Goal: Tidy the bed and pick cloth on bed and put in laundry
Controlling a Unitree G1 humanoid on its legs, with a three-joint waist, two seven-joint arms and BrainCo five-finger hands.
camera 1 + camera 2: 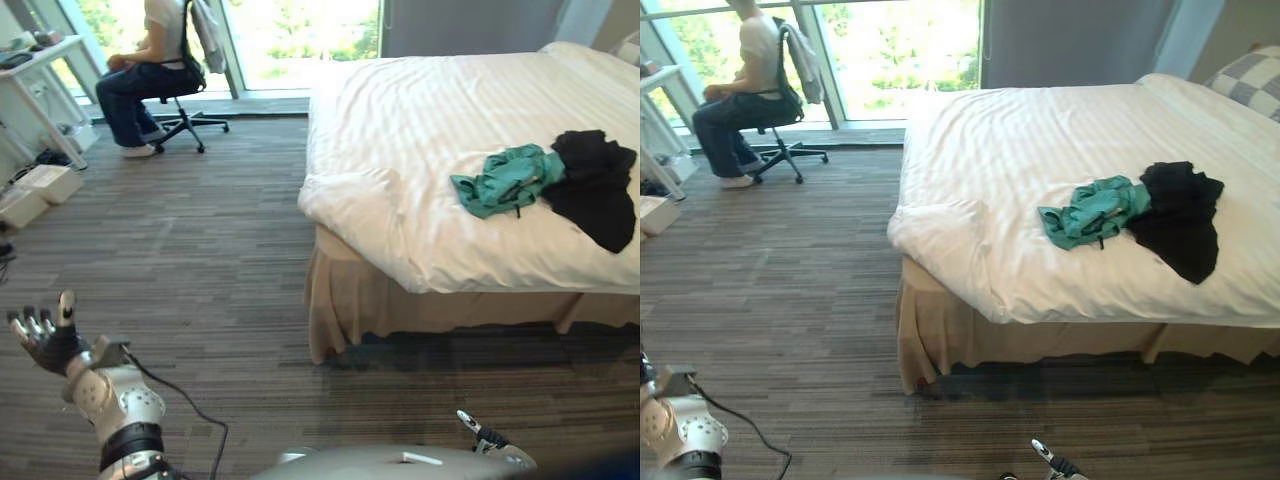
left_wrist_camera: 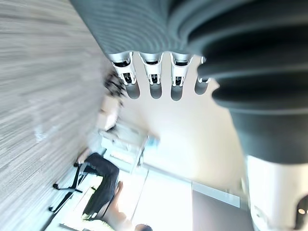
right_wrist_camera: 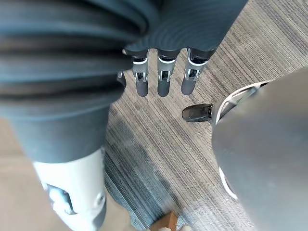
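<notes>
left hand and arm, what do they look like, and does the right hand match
The left hand has silver fingers with dark tips. A dark ribbed cover runs over its back and wrist, and it sits on a silver-grey arm. The right hand matches, with the same ribbed cover and silver, dark-tipped fingers.

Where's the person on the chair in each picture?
Left eye view: the person sits top left, on the chair.
Right eye view: top left too.
Left wrist view: past the left hand, beyond its fingertips.
Right wrist view: this one looks past the right hand down at carpet.
Shared landmark: the striped carpet, under the chair and in every view.
</notes>
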